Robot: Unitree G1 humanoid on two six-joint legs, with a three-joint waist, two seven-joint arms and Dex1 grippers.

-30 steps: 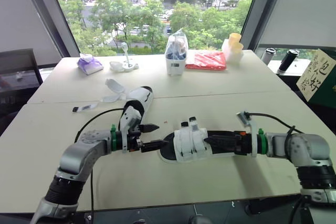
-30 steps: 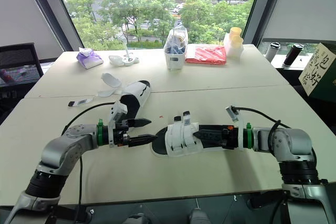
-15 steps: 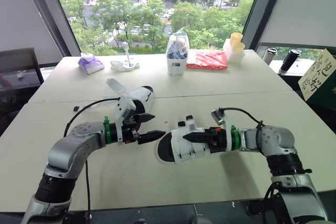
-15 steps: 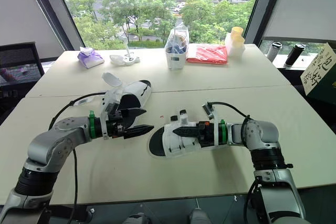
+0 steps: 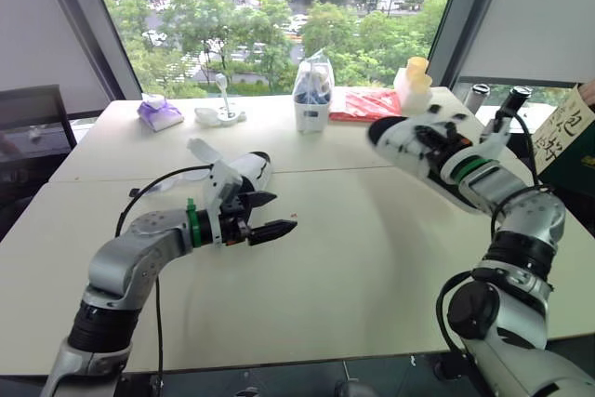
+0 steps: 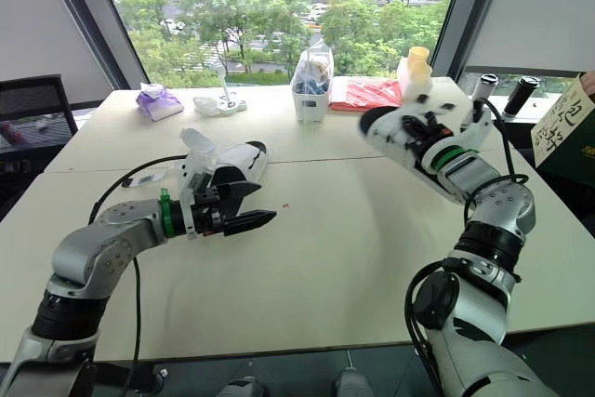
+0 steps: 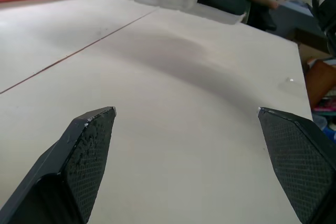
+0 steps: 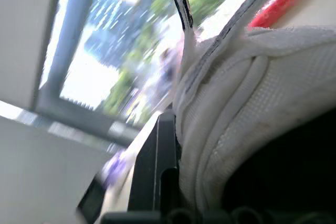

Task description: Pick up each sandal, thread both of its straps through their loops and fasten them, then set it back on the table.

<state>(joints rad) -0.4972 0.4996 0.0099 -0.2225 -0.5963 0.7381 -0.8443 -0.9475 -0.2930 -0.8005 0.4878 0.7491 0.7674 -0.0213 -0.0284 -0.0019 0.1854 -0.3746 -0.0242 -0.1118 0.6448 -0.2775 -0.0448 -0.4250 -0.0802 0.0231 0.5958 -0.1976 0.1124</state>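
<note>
Holding sandal [image 5: 402, 139] aloft, right gripper [image 5: 446, 148] is clamped on it; straps [image 8: 184, 11] are best turned toward left gripper [image 5: 277, 213], spread wide above table [image 5: 372, 258], before threading is tried

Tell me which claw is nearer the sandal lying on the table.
Left. The left claw hovers open just beside the sandal on the table; the right claw is raised far to the right, gripping the other sandal.

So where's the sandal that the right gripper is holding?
Head views: the sandal is lifted clear of the table on the robot's right, in the right gripper, in front of the red bag and yellow cups.
</note>
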